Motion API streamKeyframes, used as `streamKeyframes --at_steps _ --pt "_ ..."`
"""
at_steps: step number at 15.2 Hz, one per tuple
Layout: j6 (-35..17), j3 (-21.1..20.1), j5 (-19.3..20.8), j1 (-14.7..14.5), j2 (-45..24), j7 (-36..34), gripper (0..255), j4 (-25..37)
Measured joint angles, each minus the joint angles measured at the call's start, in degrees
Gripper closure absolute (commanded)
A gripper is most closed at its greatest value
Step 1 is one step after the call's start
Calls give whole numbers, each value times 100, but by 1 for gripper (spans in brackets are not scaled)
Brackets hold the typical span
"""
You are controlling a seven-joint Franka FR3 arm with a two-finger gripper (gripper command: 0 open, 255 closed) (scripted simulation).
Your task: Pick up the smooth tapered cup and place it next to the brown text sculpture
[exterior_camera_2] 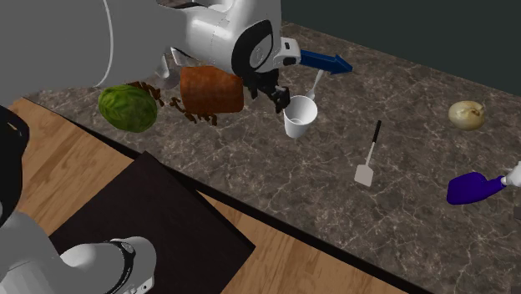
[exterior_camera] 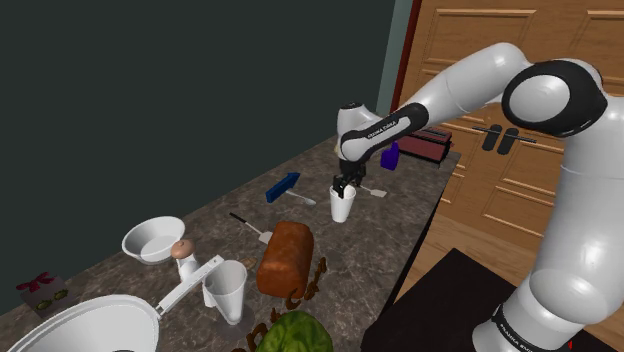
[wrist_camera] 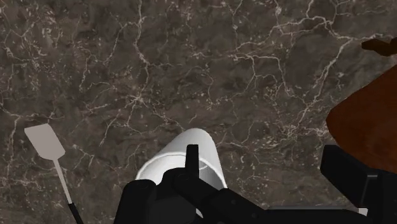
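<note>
Shoulder view: black two-finger gripper low over rim of plain white tapered cup. Cup upright on dark marbled counter, well apart from brown text sculpture.
Second exterior view: cup looks empty to me.
Wrist view: one finger over cup rim, touching no wall. I read jaws as released, not yet straddling wall for rim pinch.
</note>
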State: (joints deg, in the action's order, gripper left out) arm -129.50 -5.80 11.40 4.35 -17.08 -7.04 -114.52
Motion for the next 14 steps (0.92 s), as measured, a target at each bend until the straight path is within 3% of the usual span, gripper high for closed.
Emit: streamKeyframes --at_steps 9,14 --pt "-64 193 267 -148 -1946 -226 0 2040" --pt "-244 241 311 -142 -2318 -240 0 2248"
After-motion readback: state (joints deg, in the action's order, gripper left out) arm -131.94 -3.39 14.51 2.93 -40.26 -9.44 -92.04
